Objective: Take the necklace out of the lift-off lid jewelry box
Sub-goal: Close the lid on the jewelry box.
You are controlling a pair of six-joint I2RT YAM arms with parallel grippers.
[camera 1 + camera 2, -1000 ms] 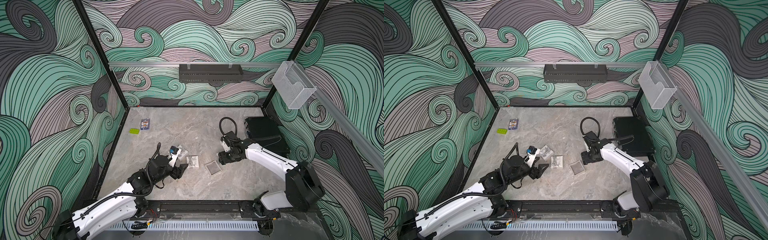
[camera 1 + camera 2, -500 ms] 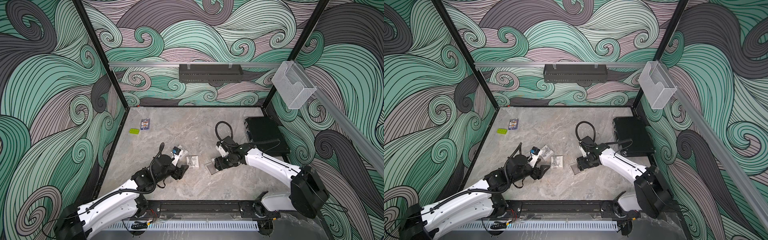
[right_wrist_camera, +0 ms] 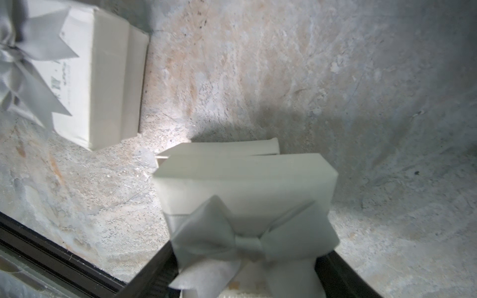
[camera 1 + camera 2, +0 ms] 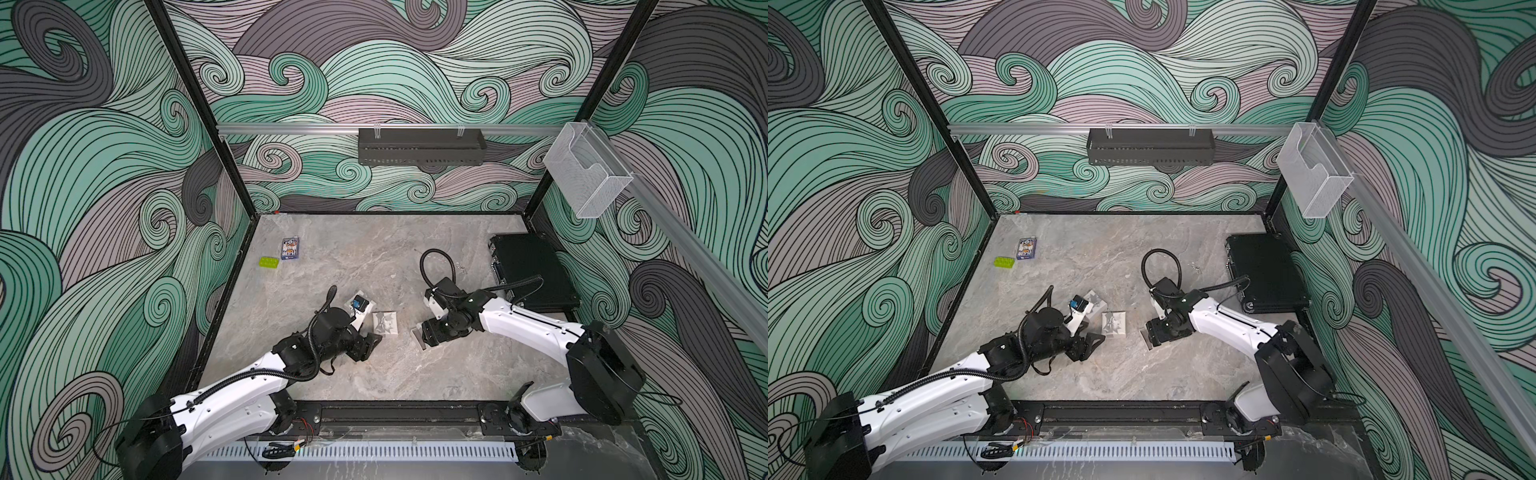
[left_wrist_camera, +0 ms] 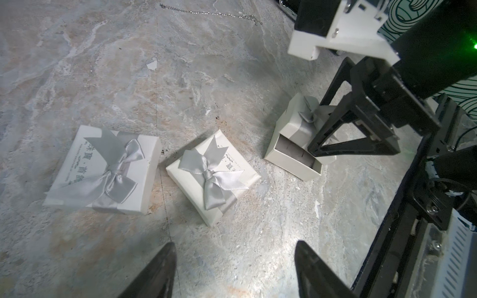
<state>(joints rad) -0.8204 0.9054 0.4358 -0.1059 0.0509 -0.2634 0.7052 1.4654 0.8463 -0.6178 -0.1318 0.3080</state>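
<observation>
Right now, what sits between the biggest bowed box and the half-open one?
A smaller closed box separates the biggest box from the half-open box, per the left wrist view.

A grey marbled counter [image 4: 374,257] fills the floor of the cell. At its upper left in both top views lie a lime-green studded block [image 4: 269,262] and, just beside it, a small blue card pack [image 4: 290,248], with a narrow gap between them. A closed black case [image 4: 532,270] lies flat at the counter's right edge. Near the middle sit two closed white gift boxes with grey satin bows, the larger box [image 5: 103,170] just beside the smaller box [image 5: 211,172], not touching. On the wave-patterned back wall, a black wire tray [image 4: 421,146] hangs from an aluminium rail [image 4: 291,129]. A white wire-mesh holder [image 4: 586,174] hangs at the upper right.
</observation>
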